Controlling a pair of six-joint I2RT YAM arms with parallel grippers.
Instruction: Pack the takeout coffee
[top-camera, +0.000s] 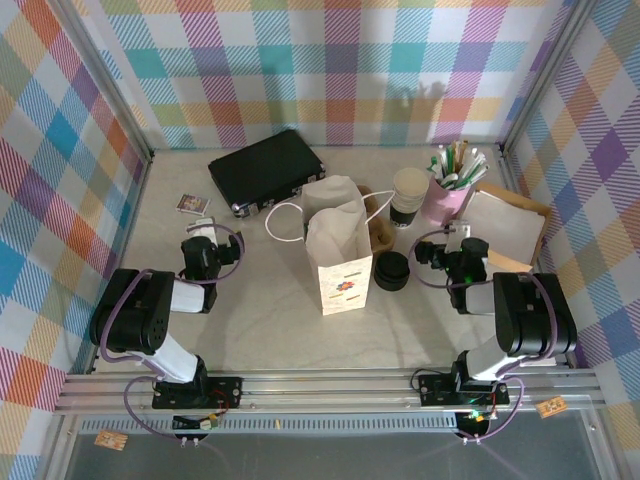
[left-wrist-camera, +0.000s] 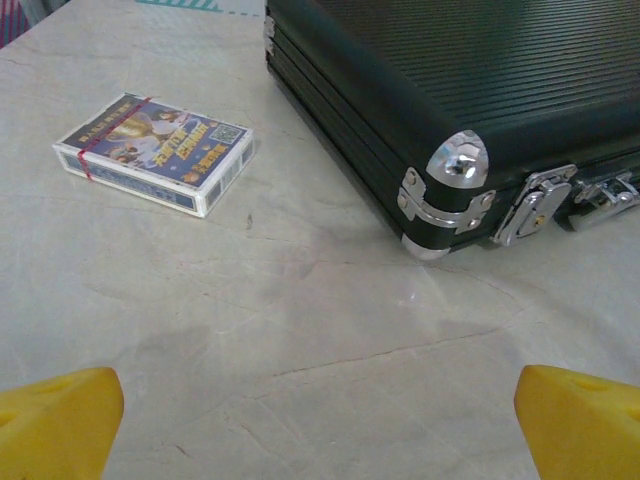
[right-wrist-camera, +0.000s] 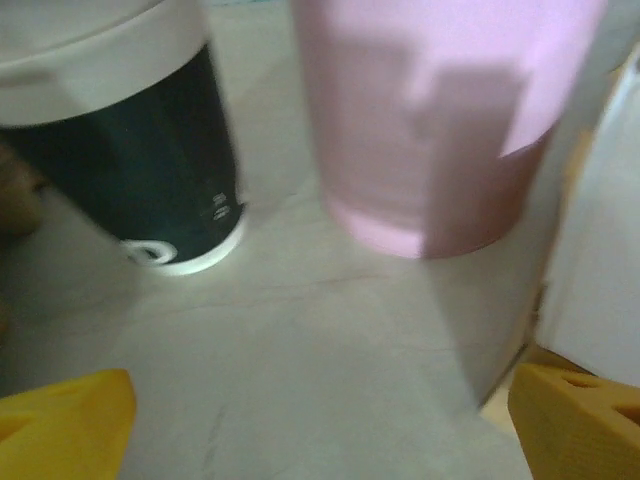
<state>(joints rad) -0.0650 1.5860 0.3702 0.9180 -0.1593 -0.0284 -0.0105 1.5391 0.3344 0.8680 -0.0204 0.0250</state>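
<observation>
Coffee cup (right-wrist-camera: 130, 150) stands upright on the table (right-wrist-camera: 300, 340), just left of the pink cup (right-wrist-camera: 430, 130) and near the bag (top-camera: 338, 255). Right gripper (right-wrist-camera: 320, 420) faces both cups, fingers wide apart, empty. Left gripper (left-wrist-camera: 320, 420) is likewise spread and empty, facing a black case (left-wrist-camera: 450, 80) and a card box (left-wrist-camera: 155, 150).
</observation>
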